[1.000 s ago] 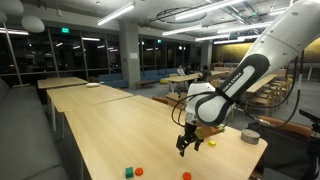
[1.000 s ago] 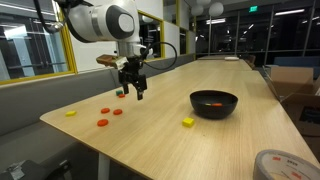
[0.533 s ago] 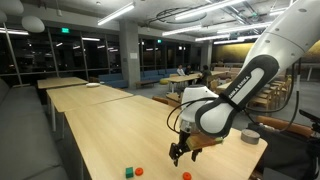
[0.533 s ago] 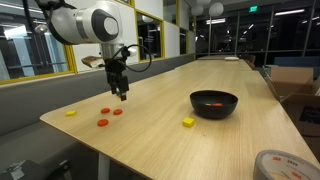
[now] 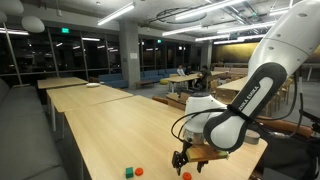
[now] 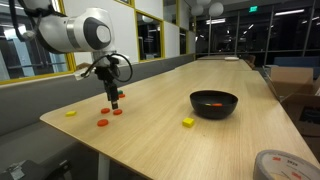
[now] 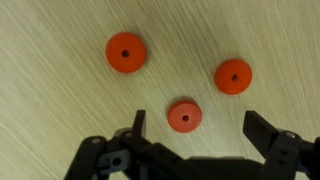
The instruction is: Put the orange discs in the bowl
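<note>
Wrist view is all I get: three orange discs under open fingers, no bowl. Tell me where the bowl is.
Observer: The bowl stands on the same table, well apart from the gripper, which hangs over the orange discs.
Operator: Report what's in it.
Observer: Something orange-red lies inside; it is too small to tell how many pieces.
Operator: Name any clutter outside my frame.
Observer: A small yellow piece lies on the table close to the bowl, on the side toward the discs.
</note>
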